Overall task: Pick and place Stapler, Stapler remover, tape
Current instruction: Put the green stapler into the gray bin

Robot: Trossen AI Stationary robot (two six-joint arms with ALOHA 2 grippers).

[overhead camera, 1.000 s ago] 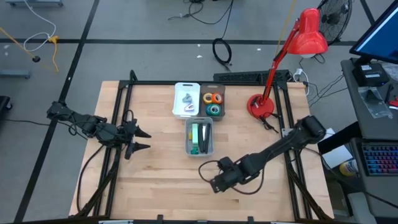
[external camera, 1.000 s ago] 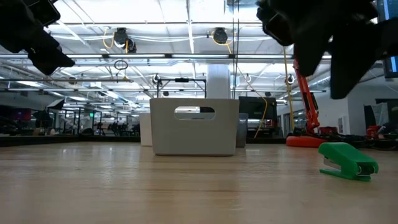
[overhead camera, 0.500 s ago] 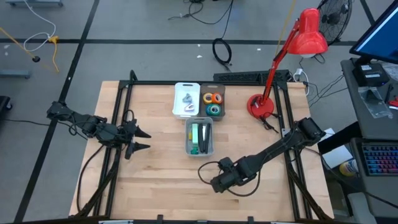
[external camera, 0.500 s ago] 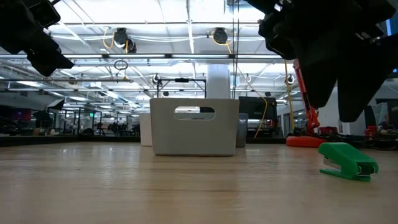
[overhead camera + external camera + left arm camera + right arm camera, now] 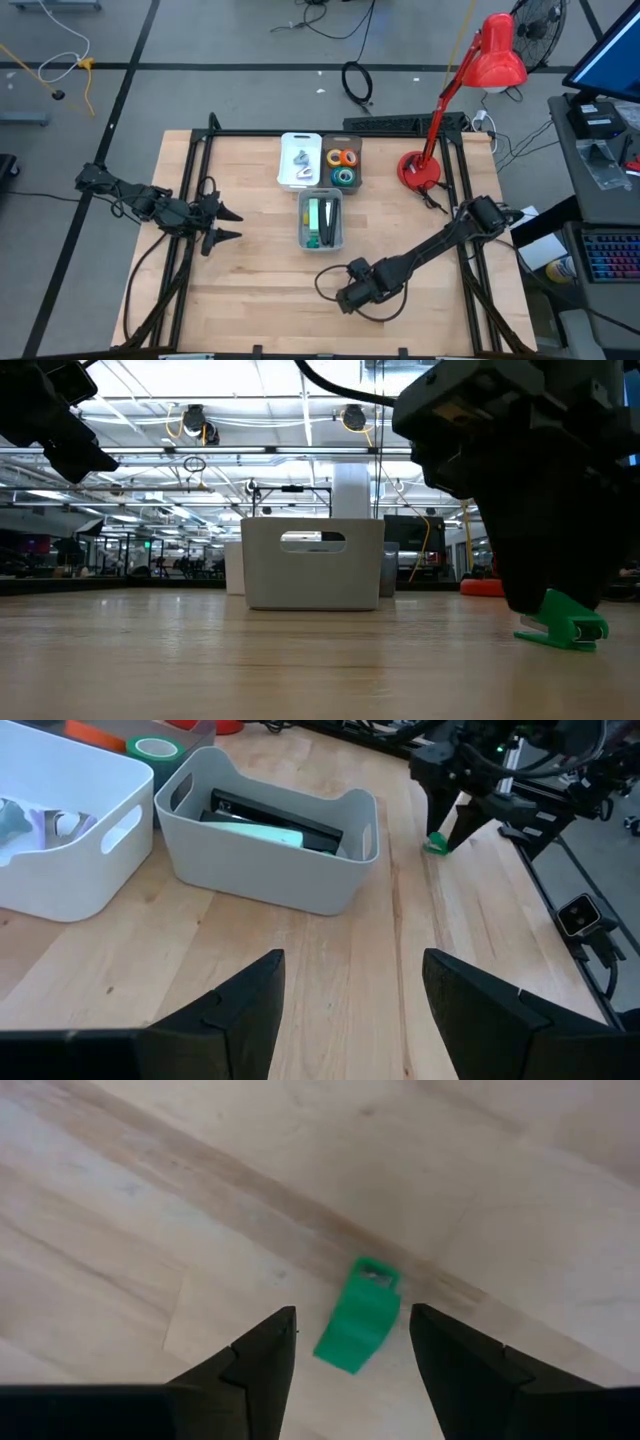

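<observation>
**Operator:** My right gripper [image 5: 345, 1342] hangs over the near part of the table [image 5: 250, 290], fingers about half open and holding nothing. The small green stapler [image 5: 358, 1318] lies flat on the wood right between them, not yet touched.

**Observer:** How would you take it?

**Operator:** I'd come straight down, keeping it centred in the gap, and turn the wrist so the pads meet its long sides. It lies slightly askew to the jaws; closing as things stand might nudge it sideways. I'd go low enough to catch the body, then close gently.

**Observer:** And where does it go?

**Operator:** My guess is the grey bin [image 5: 320, 221], at about twelve o'clock from the gripper; it already holds a dark stapler and something green. Beyond that sit a white bin [image 5: 300, 160] and the tape rolls [image 5: 344, 166]. My left gripper [image 5: 228, 226] waits at about nine o'clock from the grey bin, fingers apart, empty.
</observation>
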